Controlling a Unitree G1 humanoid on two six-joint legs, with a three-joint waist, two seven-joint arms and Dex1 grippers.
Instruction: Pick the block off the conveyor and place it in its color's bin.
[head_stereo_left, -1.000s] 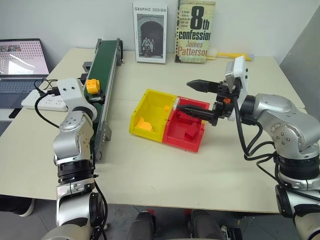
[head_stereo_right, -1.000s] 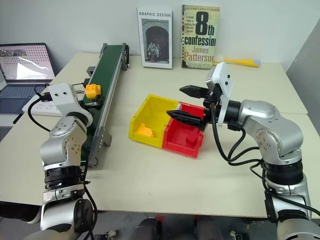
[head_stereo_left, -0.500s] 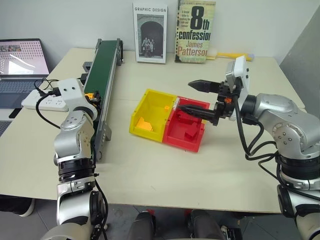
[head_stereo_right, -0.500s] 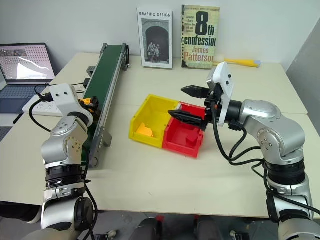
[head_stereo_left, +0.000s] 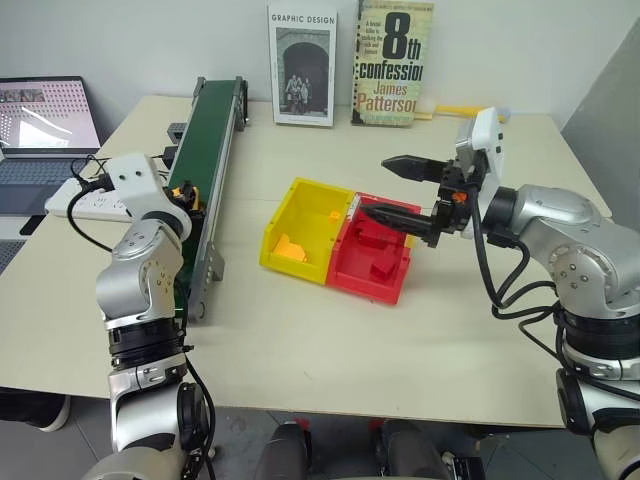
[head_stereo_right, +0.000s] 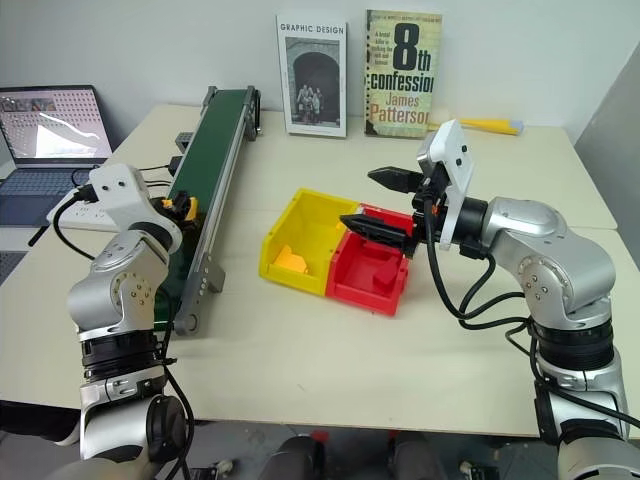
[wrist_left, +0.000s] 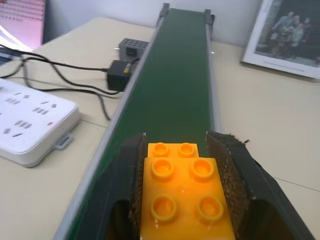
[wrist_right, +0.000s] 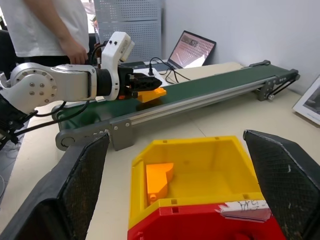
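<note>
1. The block (wrist_left: 182, 192) is a chunky orange-yellow plastic brick with round studs on its top face, six of them showing in the left wrist view, in rows of two.
2. It sits over the dark green belt of the conveyor (head_stereo_left: 205, 125), toward the belt's near end, at the left of the table (head_stereo_left: 300, 330).
3. The left claw (head_stereo_left: 186, 195) is clamped on the block, one black finger pressed against each of its long sides.
4. A second ago the same claw stood wide open just short of the block, whose orange top showed plainly from the head camera; now the fingers have shut on it and little orange shows between them.
5. The right claw (head_stereo_left: 398, 190) hangs open and empty above the far right side of the red bin (head_stereo_left: 372, 262), much as it did a second ago.
6. The yellow bin (head_stereo_left: 303, 231), joined to the red one on its right, already holds an orange piece (wrist_right: 159, 177) in its near left corner.
7. Two books (head_stereo_left: 392, 62) stand against the far wall, and a laptop (head_stereo_left: 40, 125) sits at the far left.
</note>
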